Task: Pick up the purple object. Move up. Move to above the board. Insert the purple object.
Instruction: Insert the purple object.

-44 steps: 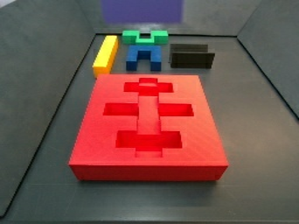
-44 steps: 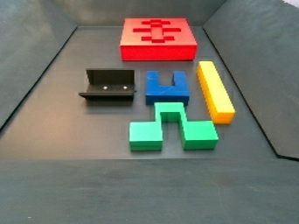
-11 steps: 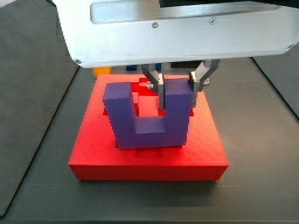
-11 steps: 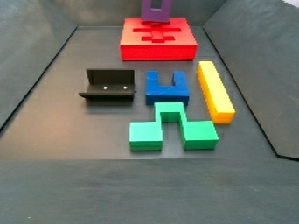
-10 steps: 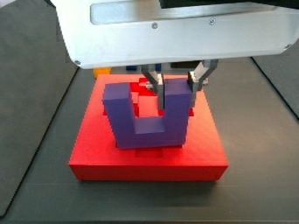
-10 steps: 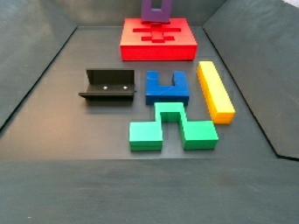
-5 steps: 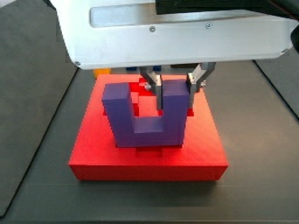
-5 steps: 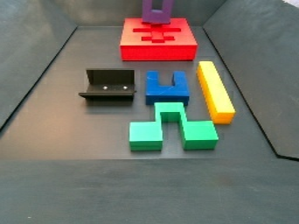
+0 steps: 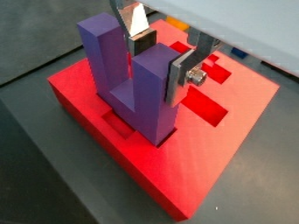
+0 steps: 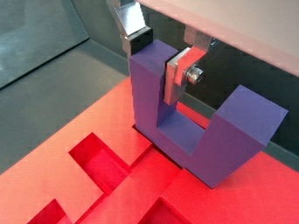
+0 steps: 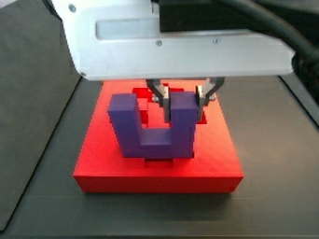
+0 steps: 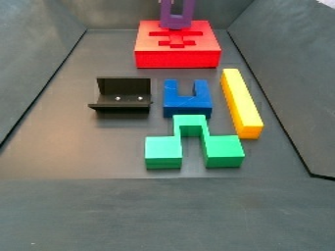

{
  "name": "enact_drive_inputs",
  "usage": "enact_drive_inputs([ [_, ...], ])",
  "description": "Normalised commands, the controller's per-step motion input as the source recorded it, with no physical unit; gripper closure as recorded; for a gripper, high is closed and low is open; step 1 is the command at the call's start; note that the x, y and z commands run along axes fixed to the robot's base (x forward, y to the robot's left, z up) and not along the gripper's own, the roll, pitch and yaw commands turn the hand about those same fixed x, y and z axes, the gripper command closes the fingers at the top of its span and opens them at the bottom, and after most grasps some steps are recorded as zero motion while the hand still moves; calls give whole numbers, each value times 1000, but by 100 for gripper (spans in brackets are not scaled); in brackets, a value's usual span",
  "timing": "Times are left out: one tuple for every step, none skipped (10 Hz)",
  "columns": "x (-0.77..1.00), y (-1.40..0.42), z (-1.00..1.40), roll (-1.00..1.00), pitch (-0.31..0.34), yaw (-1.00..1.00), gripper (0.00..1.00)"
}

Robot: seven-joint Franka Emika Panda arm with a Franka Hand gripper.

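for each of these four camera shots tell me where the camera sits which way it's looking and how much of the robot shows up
Wrist view: on the arm, looking down at the gripper shut on one prong of the purple object over the board.
Wrist view: same mount, opposite side; fingers and the U show.
Side view: near the board's short end, facing the wrist housing.
Side view: across the floor past the green block, yellow bar and fixture; no robot visible.
All four share board and purple object.

Fixture [image 12: 123, 96], blue block [image 12: 189, 97], yellow bar [image 12: 241, 101], green block [image 12: 191, 140]
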Motion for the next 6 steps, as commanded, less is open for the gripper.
enact_drive_inputs([
  [197, -140, -191, 71, 10, 0, 100],
  [83, -40, -326, 101, 0, 0, 100],
  [149, 0, -474, 114, 0, 0, 100],
  [214, 34, -589, 91, 0, 0, 100],
  [234, 83, -634, 86, 0, 0, 100],
  [314, 83, -663, 96, 0, 0, 100],
])
